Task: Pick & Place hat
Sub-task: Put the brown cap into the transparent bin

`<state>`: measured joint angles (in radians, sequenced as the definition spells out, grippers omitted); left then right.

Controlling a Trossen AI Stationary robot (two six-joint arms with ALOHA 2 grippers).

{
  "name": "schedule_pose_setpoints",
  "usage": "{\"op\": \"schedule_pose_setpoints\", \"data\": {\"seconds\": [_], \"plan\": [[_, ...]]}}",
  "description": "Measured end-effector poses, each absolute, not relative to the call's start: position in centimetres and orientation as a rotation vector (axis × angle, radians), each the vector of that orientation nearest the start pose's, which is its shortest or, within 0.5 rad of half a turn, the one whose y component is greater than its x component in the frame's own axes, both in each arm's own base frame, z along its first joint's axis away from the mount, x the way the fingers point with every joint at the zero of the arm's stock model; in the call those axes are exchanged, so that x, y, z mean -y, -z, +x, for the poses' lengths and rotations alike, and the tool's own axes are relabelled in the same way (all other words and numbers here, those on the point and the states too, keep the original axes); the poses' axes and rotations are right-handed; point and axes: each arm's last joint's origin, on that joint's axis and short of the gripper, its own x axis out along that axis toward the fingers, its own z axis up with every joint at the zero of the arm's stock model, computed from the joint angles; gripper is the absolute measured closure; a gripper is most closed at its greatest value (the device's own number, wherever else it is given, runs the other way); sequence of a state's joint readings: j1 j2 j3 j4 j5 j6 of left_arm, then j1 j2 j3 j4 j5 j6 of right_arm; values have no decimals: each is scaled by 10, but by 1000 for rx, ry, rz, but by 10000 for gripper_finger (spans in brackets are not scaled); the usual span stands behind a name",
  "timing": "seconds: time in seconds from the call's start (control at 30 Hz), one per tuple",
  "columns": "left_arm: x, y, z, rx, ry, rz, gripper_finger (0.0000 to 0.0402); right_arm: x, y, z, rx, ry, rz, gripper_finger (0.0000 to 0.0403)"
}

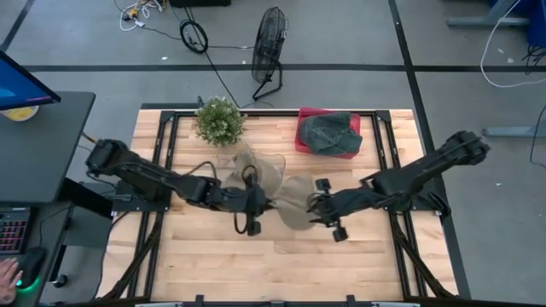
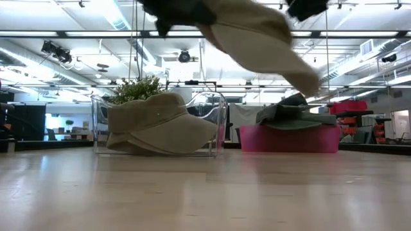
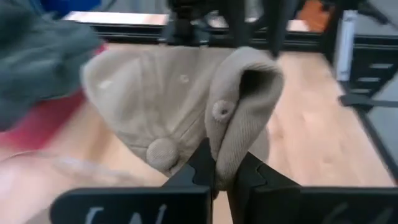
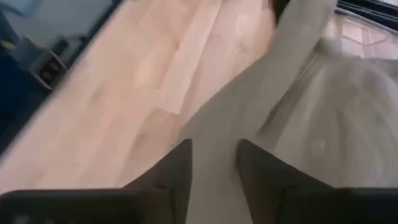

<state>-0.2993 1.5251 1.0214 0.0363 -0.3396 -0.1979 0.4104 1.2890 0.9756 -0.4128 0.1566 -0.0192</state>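
Observation:
A tan cap [image 1: 295, 210] hangs above the table's middle between my two grippers; in the low view the cap [image 2: 257, 35] is clear of the wood. My left gripper [image 1: 266, 204] is shut on the cap's left side and my right gripper [image 1: 316, 205] is opening at its right side. Behind them a clear container [image 1: 256, 168] holds more tan caps [image 2: 160, 122], which rest on its floor. A red bin [image 1: 300, 136] at the far edge holds dark green hats [image 1: 331, 132]. My left gripper [image 3: 225, 177] pinches a folded ridge of the cap's crown [image 3: 231, 143], near an eyelet, between its two fingers [image 3: 200, 167], coming level from the table's left. The cloth is doubled over there. The cap is lifted clear. My right gripper [image 4: 214, 171] is letting go of a flat tan strip, seemingly the cap's brim [image 4: 214, 146], between its two fingers [image 4: 177, 168], coming from the table's right. The cap is lifted clear and slants down on this side [image 2: 302, 80].
A potted plant [image 1: 219, 119] stands at the far edge, left of the clear container. Bare wood [image 1: 281, 264] stretches across the table's near half. A standing fan [image 1: 269, 51] and cables lie on the floor beyond the table; a desk [image 1: 43, 145] stands left.

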Motion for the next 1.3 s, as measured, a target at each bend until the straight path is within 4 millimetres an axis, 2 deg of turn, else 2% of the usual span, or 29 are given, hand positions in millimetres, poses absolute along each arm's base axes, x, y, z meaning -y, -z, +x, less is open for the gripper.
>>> {"op": "schedule_pose_setpoints", "data": {"seconds": [0.17,0.27,0.4,0.57,0.97,1.13,1.3], "plan": [[79,-276,294,-513,-271,35,387,-101,-297,219,-691,-242,-75,261],[72,-283,274,-536,-430,49,387,-100,-298,209,-729,-225,-22,260],[68,-288,258,-510,-583,-58,381,-103,-291,209,-786,-221,-30,265],[73,-275,259,-547,-623,-127,385,-107,-280,218,-835,-215,-54,273],[92,-216,281,-677,-726,-260,371,-115,-252,233,-962,-195,-101,277],[90,-200,282,-825,-716,-345,338,-116,-249,234,-976,-192,-106,277],[89,-205,278,-860,-689,-379,283,-116,-250,234,-970,-194,-104,277]]}}
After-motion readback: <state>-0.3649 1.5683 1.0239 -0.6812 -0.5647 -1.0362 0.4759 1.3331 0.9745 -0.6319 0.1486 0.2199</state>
